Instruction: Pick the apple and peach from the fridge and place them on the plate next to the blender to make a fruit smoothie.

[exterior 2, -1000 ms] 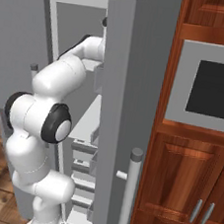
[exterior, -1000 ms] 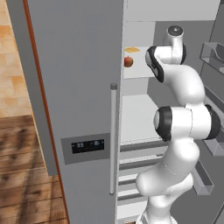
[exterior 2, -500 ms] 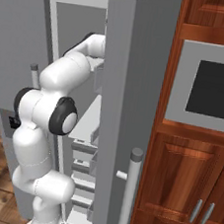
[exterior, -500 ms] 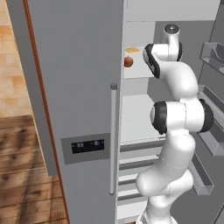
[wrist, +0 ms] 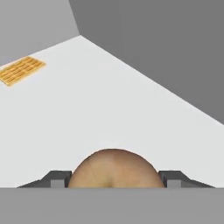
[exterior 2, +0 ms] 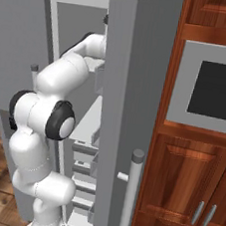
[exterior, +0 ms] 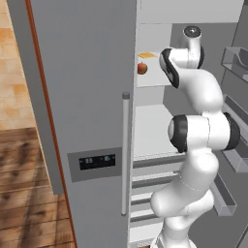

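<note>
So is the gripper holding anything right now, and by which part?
Probably the peach: it sits between the fingertips, one at each side of its round body. Contact itself cannot be confirmed.

Flat, even rendered light; soft shadows, slightly coarse, no glare.

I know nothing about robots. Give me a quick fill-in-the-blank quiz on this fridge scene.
The white arm reaches into the open ___. The round deep-red fruit on the upper shelf is the ___. In the hand view, the peach sits between the gripper's two dark finger ___.
Missing words: fridge; apple; tips.
</note>
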